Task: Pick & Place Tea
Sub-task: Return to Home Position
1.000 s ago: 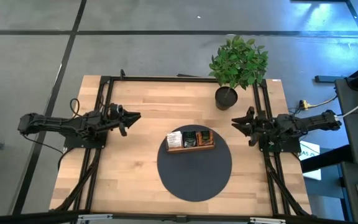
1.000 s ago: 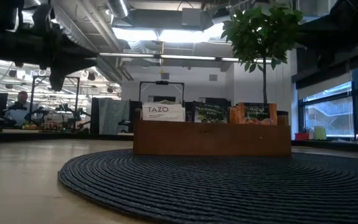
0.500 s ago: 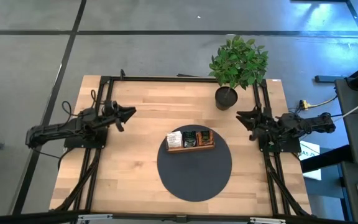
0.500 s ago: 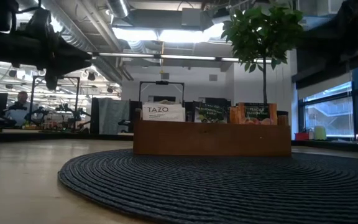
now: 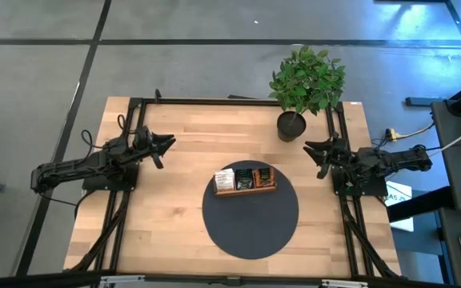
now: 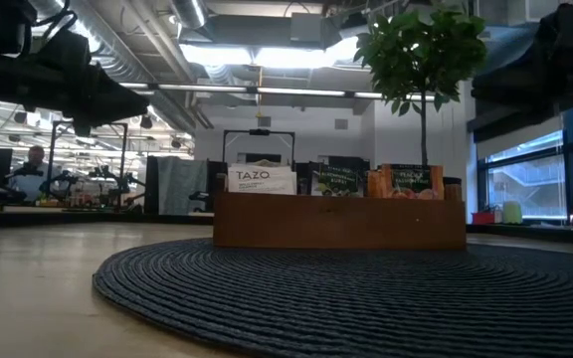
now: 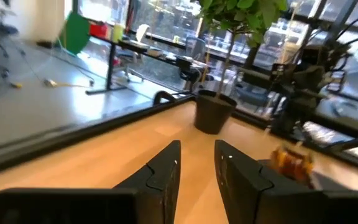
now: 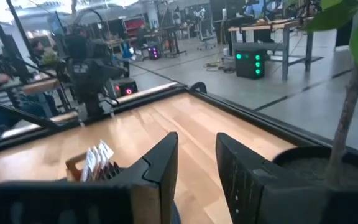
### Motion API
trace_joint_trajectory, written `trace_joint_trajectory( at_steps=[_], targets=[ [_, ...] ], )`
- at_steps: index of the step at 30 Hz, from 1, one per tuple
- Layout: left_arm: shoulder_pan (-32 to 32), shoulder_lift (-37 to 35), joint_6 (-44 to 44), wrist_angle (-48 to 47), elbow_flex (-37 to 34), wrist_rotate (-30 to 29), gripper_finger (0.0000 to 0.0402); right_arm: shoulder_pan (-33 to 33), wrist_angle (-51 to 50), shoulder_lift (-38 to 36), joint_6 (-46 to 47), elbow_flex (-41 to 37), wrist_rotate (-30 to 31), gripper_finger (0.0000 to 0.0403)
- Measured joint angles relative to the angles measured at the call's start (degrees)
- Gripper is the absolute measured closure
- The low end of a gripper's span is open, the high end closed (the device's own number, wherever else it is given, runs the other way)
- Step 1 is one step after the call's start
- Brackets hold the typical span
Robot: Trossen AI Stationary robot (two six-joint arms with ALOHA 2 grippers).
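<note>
High view has both arms pulled in over the side rails of the desk. The left hand and right hand point inward at each other, well apart. Both hands are released: in the left wrist view the left hand has a narrow gap between its two fingers with nothing in it, and it's the same for the right hand in the right wrist view. All the tea I can see is standing upright in the wooden tray. That tray sits between the two hands, clear of both, and a bit nearer the front edge of the desk than either. It's on the back part of a dark round mat. From the low view the tray reads pretty clearly, with white sachets in one end section, dark sachets in the middle and orange sachets in the other end. The white ones are on the left hand's side and the orange ones on the right hand's side. A potted plant stands just beside the right hand, toward the back of the desk. No sachets are lying loose anywhere near either hand, far as I can tell.
</note>
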Motion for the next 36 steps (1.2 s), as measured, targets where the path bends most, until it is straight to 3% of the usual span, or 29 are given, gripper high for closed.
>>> trace_joint_trajectory(
  at_steps=[10, 23, 31, 36],
  targets=[
    [0.00, 0.00, 4.96, 1.12, -0.01, -11.44, 0.0311, 0.00, 8.99, 0.00, -2.25, -5.91, 0.34, 0.0291],
    [0.00, 0.02, 4.99, 1.12, -0.01, -11.40, 0.0311, 0.01, 13.80, 0.03, -11.33, -8.17, -4.88, 0.0291],
    [-0.07, 0.02, 2.07, 1.12, -0.01, -11.38, 0.0306, 0.02, 13.78, 0.59, -20.68, -8.17, -4.81, 0.0291],
    [-0.07, 0.02, 2.07, 1.12, -0.01, -11.38, 0.0310, 0.00, 13.78, 0.59, -20.98, -8.17, -4.81, 0.0291]
  ],
)
